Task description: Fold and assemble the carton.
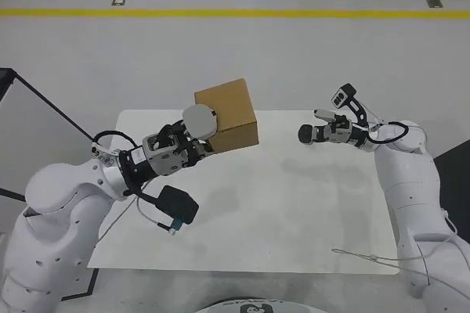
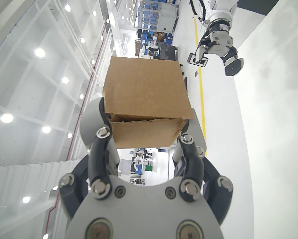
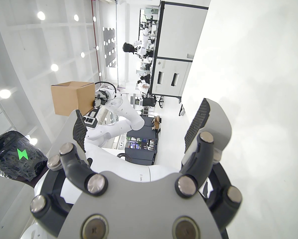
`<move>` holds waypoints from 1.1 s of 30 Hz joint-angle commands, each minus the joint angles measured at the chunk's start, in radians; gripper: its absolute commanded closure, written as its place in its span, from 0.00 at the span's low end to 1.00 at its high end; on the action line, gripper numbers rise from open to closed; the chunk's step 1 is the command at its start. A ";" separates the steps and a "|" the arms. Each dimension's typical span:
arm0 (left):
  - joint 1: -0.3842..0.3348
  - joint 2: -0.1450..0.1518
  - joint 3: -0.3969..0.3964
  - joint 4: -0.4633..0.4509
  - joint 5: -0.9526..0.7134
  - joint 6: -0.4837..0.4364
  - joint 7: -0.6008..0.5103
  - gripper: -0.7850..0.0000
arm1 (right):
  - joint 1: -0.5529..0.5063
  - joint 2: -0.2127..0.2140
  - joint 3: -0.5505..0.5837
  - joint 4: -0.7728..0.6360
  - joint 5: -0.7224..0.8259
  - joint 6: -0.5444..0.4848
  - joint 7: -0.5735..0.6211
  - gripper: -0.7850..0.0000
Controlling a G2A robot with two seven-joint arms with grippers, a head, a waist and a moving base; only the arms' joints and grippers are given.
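Observation:
A brown cardboard carton (image 1: pixel 229 115) is held up in the air over the far left part of the white table (image 1: pixel 298 203). My left gripper (image 1: pixel 200 139) is shut on the carton, with its fingers clamped on the box's near end. In the left wrist view the carton (image 2: pixel 145 93) fills the gap between the two fingers (image 2: pixel 99 135), and a folded flap edge faces the camera. My right gripper (image 1: pixel 305 134) hangs open over the far right part of the table, a good distance to the right of the carton, with nothing between its pads (image 3: pixel 197 123). The right wrist view shows the carton (image 3: pixel 71 98) far off.
A black frame (image 1: pixel 16 94) stands at the left beyond the table. A thin cable (image 1: pixel 368 257) lies near the table's front right corner. A yellow floor line (image 1: pixel 235 12) runs along the back. The table surface is bare white.

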 commanded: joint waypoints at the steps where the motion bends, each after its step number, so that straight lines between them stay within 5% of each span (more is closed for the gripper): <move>1: -0.009 0.004 -0.001 -0.010 0.130 0.059 0.014 1.00 | 0.000 0.000 0.000 0.000 0.000 0.000 0.000 0.00; 10: -0.003 0.010 0.004 -0.001 0.368 0.288 0.069 1.00 | 0.000 0.000 0.000 0.000 0.000 0.000 0.000 0.00; 21: 0.014 0.013 0.003 0.000 0.482 0.392 0.097 1.00 | 0.000 0.000 0.000 0.000 0.000 0.000 0.000 0.00; 25: 0.031 0.007 0.017 0.021 0.296 0.371 0.099 1.00 | 0.000 0.000 0.000 0.000 0.000 0.000 0.000 0.00; 33: 0.035 0.001 0.004 0.112 -0.147 0.156 0.172 1.00 | 0.000 0.000 0.000 0.000 0.000 0.000 0.000 0.00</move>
